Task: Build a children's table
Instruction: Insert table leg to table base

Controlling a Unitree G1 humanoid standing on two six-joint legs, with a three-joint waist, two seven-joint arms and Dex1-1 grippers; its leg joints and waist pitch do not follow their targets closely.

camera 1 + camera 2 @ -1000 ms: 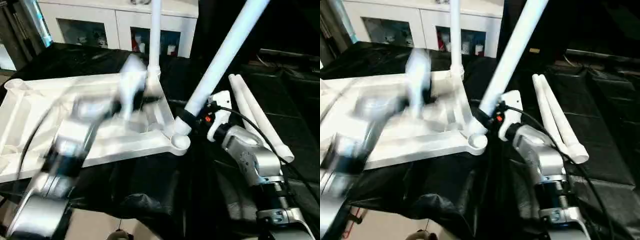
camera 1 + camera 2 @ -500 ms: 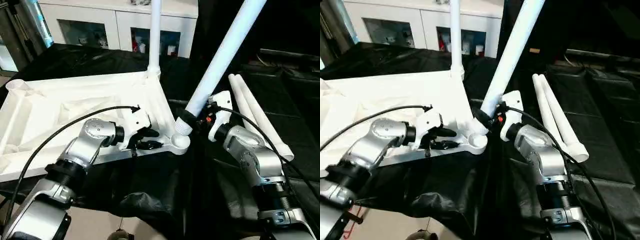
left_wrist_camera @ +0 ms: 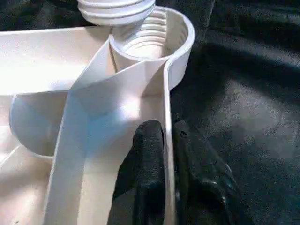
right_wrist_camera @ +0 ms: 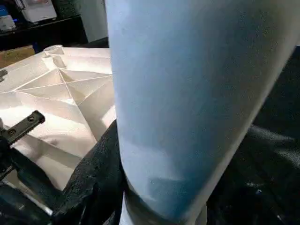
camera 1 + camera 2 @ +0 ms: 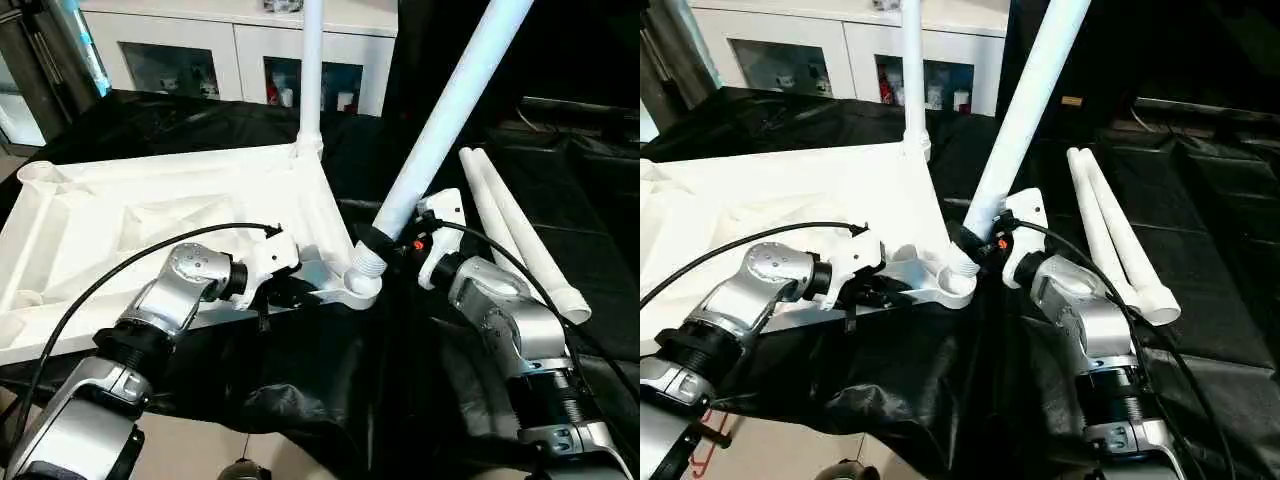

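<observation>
The white table top (image 5: 150,215) lies upside down on black cloth, its ribs facing up. One leg (image 5: 311,70) stands upright in the far corner socket. My right gripper (image 5: 381,243) is shut on a tilted leg (image 5: 450,110), whose threaded end (image 3: 117,8) rests at the mouth of the near corner socket (image 5: 362,286). My left gripper (image 3: 166,159) is shut on the top's thin rim just beside that socket, with one black finger (image 3: 147,164) on each side of the wall. Two loose legs (image 5: 515,230) lie side by side to the right.
A white cabinet (image 5: 235,45) with glass-fronted compartments stands behind the work. The black cloth (image 5: 300,385) drapes over the near edge, with floor below. A black cable (image 5: 120,275) loops over my left forearm across the table top.
My left arm swung down from above the table top to the near rim by the corner socket, and its fingers closed on the rim. The right gripper and its leg barely moved.
</observation>
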